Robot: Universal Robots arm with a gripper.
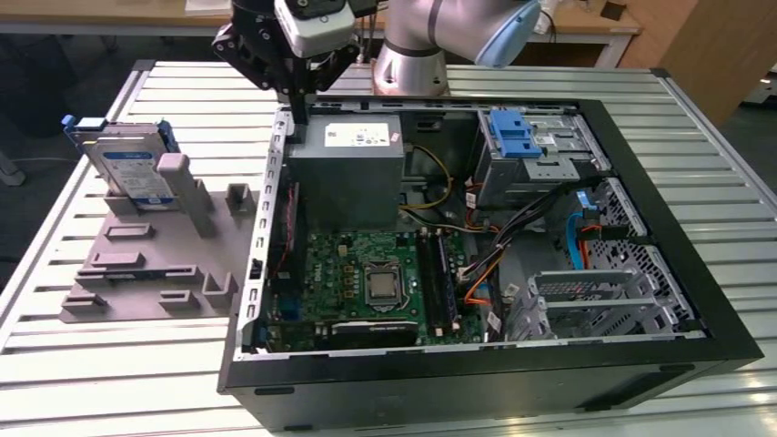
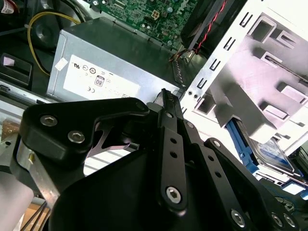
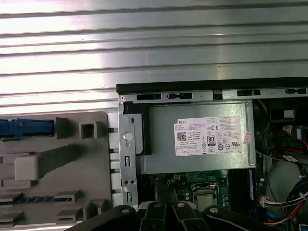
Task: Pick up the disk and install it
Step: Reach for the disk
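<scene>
The disk (image 1: 127,168), silver with a blue-and-white label and a blue carrier frame, stands on edge in a grey holder (image 1: 152,264) on the table, at the exterior view's left of the open computer case. Its blue frame shows in the first wrist view (image 3: 24,127) and its label in the second wrist view (image 2: 272,151). My gripper (image 1: 297,102) hangs over the case's back left corner, by the power supply, well apart from the disk. Its black fingers (image 2: 166,98) are shut together on nothing.
The open computer case (image 1: 680,264) lies on the slatted metal table (image 1: 73,364). Inside are a grey power supply with a white sticker (image 1: 346,173), the green motherboard (image 1: 364,278), cables, and a silver drive cage with a blue latch (image 1: 522,137).
</scene>
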